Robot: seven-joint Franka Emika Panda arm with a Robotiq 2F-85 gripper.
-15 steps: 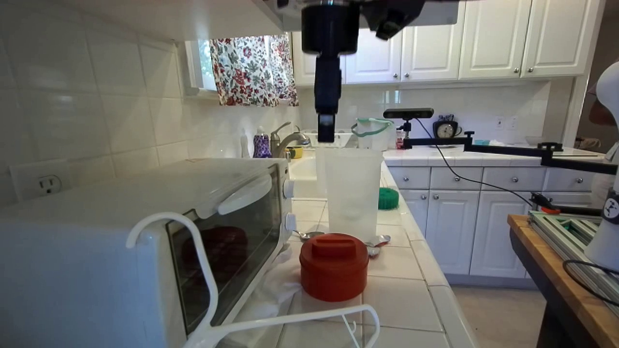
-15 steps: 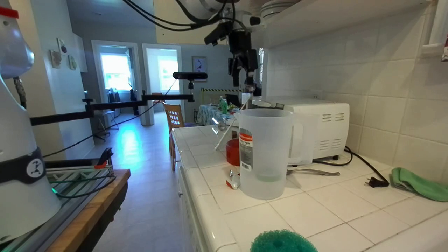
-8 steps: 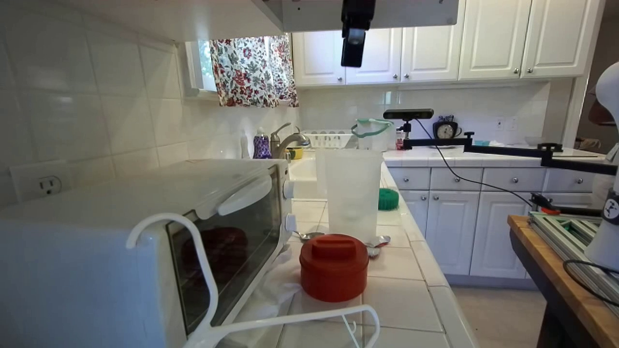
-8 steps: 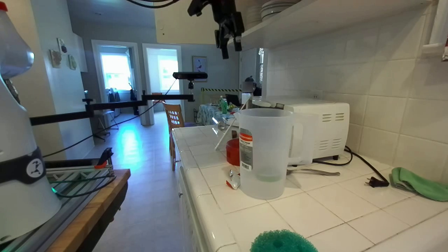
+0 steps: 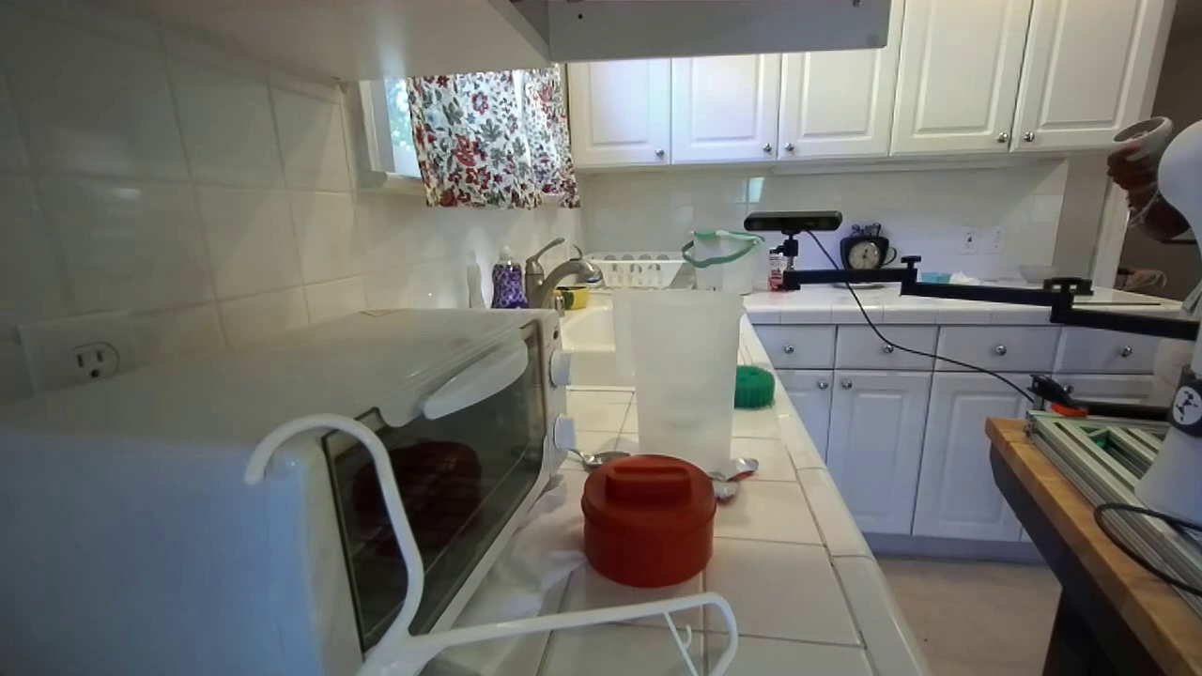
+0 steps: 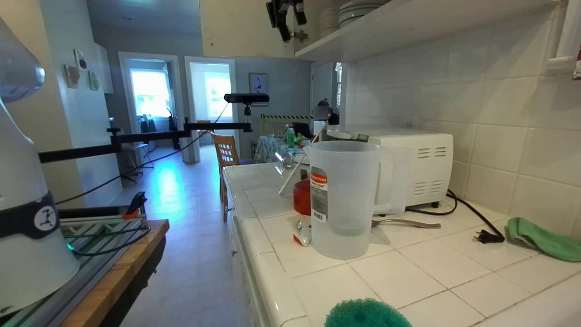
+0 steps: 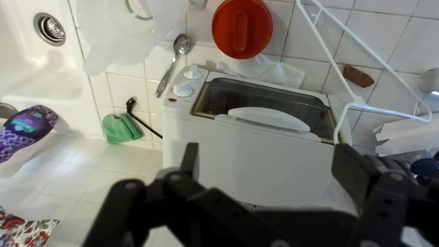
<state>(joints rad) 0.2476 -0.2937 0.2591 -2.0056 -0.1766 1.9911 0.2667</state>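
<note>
My gripper (image 7: 272,164) is open and empty, with its fingers wide apart. In an exterior view the gripper (image 6: 293,28) shows at the top edge, high above the counter. In the wrist view a white toaster oven (image 7: 247,151) lies below and between the fingers, apart from them. A red lidded container (image 7: 223,34) stands in front of the oven door. A frosted pitcher (image 6: 342,204) stands beside it on the tiles. A spoon (image 7: 168,73) lies by the oven. A white hanger (image 5: 404,516) leans at the oven's front corner.
A shelf (image 6: 408,38) with plates overhangs the counter near the gripper's height. A green cloth (image 6: 544,238), a green scrubber (image 5: 754,387) and a purple bottle (image 7: 29,127) stand or lie about. A black camera arm (image 5: 986,286) reaches out beside the counter. A sink (image 7: 41,79) adjoins it.
The gripper has risen from above the pitcher, out of the top of an exterior view and nearly out of the other. It stays open. The things on the counter have not moved.
</note>
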